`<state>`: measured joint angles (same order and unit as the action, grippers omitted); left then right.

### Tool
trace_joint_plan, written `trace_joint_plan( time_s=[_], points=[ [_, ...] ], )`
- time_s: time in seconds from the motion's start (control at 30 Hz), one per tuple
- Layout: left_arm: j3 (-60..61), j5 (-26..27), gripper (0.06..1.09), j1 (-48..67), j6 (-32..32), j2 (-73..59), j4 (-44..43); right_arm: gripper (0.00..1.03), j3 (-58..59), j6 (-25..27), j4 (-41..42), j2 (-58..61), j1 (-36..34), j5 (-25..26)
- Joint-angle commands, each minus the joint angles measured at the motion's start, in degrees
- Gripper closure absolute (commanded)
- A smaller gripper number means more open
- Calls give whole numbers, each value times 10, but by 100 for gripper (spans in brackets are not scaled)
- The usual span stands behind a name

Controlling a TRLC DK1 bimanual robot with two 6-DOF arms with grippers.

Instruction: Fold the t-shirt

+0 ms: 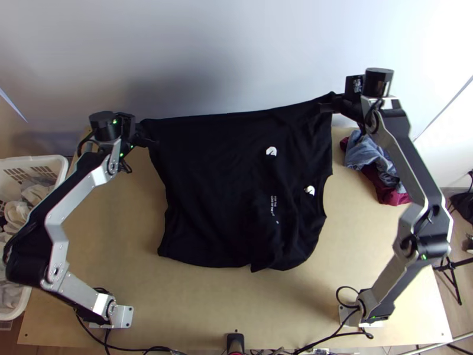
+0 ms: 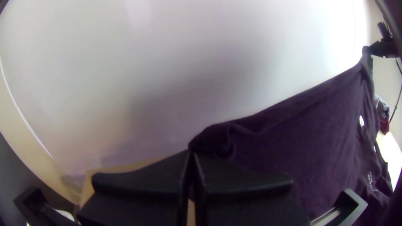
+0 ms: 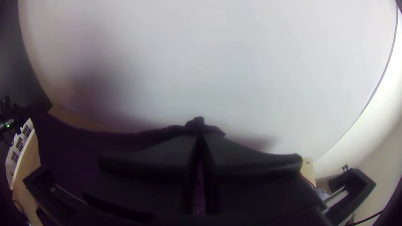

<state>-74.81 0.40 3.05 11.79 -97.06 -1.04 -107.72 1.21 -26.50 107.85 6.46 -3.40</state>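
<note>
In the top view a black t-shirt (image 1: 219, 183) hangs stretched between both grippers, its lower part lying wrinkled on the table, with small white prints toward the right. My left gripper (image 1: 148, 141) is shut on its upper left corner; the left wrist view has the left gripper (image 2: 191, 152) pinching a bunched edge of the t-shirt (image 2: 301, 146). At the upper right corner, higher up the picture, my right gripper (image 1: 331, 107) is shut on the cloth. In the right wrist view a small bunch of the t-shirt (image 3: 83, 150) pokes out between the tips of the right gripper (image 3: 200, 136).
A white basket (image 1: 59, 168) with clothes stands off the table's left side. Blue and dark red garments (image 1: 369, 160) lie in a pile at the table's right, beside the right arm. Bare wooden table (image 1: 236, 302) shows along the near side. A pale wall rises behind.
</note>
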Motion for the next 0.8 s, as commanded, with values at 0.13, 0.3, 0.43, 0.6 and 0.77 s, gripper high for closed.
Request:
trace_joint_plan(
  time_s=[0.13,0.3,0.43,0.6,0.77],
  points=[
    [-79,-4,105,0,2,-130,-19,100,-113,-3,2,123,-7,13],
    [-120,-5,105,0,4,-176,-20,100,-177,-2,-2,177,-9,19],
    [-169,-6,105,-7,4,-213,-16,100,-223,1,-9,211,-9,25],
    [-207,-5,105,-11,3,-241,-24,100,-230,14,-7,223,-4,32],
    [-233,-5,105,-11,2,-267,-39,100,-230,38,14,234,-2,45]
  ],
)
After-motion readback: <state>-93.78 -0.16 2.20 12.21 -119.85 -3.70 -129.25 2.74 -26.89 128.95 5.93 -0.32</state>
